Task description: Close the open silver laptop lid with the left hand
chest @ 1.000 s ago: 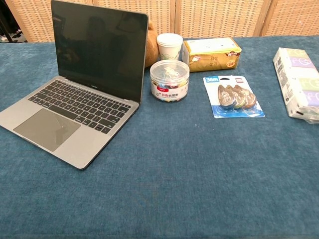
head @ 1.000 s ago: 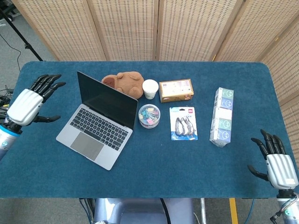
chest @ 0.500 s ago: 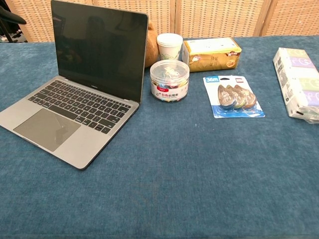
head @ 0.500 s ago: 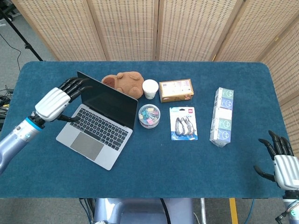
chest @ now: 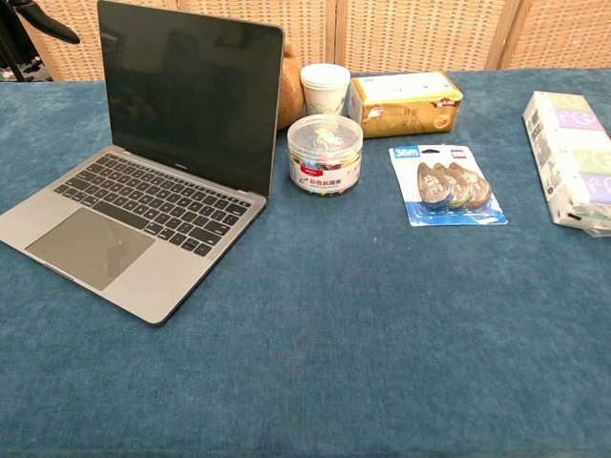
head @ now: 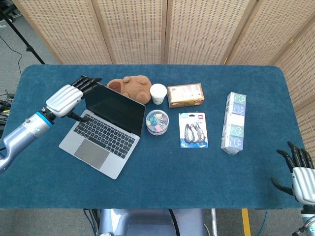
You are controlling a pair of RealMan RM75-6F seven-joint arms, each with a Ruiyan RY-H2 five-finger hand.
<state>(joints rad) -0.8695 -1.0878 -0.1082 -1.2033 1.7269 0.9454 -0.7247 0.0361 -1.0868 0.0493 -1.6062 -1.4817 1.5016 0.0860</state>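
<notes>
My left robot hand (head: 65, 97) has swung in from the worktop's (head: 162, 182) left edge to the top corner of the silver laptop (head: 104, 125), fingers spread and holding nothing, so the lid still stands open on the left side, ready for me to push shut.
</notes>
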